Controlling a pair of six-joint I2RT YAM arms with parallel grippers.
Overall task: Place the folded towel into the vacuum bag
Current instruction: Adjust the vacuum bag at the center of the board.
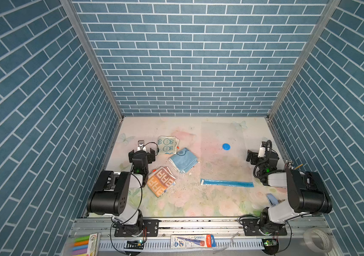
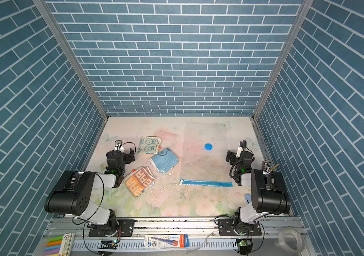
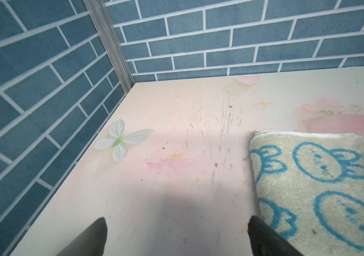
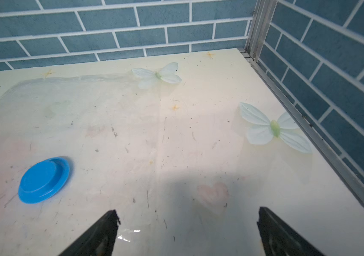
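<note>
Three folded towels lie left of centre: a beige one with blue bunny faces (image 1: 167, 145) (image 3: 322, 188), a light blue one (image 1: 183, 160) (image 2: 164, 160) and an orange patterned one (image 1: 161, 181) (image 2: 140, 181). The vacuum bag (image 1: 222, 159) (image 4: 88, 124) lies flat to their right. Its blue zip strip (image 1: 227, 183) is at the near end and its round blue valve cap (image 1: 226, 146) (image 4: 43, 179) sits toward the far end. My left gripper (image 1: 142, 153) (image 3: 177, 235) is open and empty just left of the bunny towel. My right gripper (image 1: 261, 155) (image 4: 187, 230) is open and empty over the bag's right edge.
Blue brick walls close in the table (image 1: 198, 206) on three sides. Crumbs (image 1: 185, 188) are scattered near the zip strip. A small blue item (image 1: 273, 199) lies by the right arm. A tape roll (image 1: 317, 242), a pen pack (image 1: 193, 241) and markers (image 1: 83, 245) sit on the front rail.
</note>
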